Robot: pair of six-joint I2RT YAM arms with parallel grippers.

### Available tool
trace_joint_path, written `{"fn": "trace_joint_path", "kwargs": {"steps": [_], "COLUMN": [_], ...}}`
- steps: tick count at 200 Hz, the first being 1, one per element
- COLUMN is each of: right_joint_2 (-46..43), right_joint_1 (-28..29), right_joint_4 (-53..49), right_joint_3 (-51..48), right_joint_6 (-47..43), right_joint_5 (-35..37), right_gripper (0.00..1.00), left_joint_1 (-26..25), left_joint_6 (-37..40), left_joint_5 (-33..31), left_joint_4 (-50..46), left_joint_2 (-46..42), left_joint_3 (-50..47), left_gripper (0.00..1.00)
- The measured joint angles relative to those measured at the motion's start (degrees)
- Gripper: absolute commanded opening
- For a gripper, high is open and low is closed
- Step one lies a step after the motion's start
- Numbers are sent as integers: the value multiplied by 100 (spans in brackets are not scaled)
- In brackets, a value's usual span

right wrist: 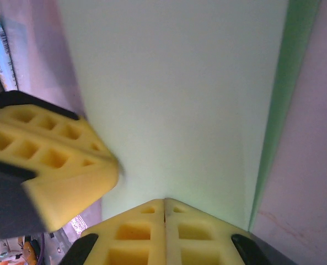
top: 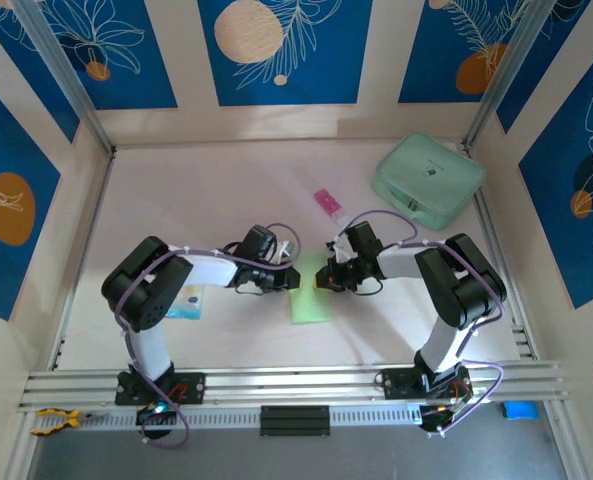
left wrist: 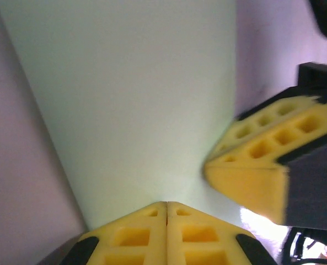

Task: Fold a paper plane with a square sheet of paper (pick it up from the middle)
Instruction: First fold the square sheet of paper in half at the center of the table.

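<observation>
top external: folded square sheet of paper runs near-to-far between left fingers and right fingers, both closed empty.

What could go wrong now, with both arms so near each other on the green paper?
1. The left gripper and right gripper, both with jaws shut, stand close together near the middle of the sheet of paper; they might collide.
2. Pressing or dragging there may shift the thin sheet and spoil the fold.
</observation>
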Motion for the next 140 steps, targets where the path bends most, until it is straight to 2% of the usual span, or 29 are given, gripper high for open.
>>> {"fn": "trace_joint_path", "kwargs": {"steps": [46,102,140], "right_joint_2": [0,0,0], "right_joint_1": [0,0,-2], "right_joint_4": [0,0,0], "right_joint_3": [0,0,0], "right_joint_6": [0,0,0], "right_joint_5": [2,0,0], "right_gripper": [0,0,0], "left_joint_1": [74,120,236], "left_joint_6": [13,332,516], "left_joint_5": [151,79,50], "left_joint_4": [317,-603,-721], "left_joint_2": [-11,-13,201], "left_joint_3": [-153,529,782], "left_gripper": [9,11,10]}}
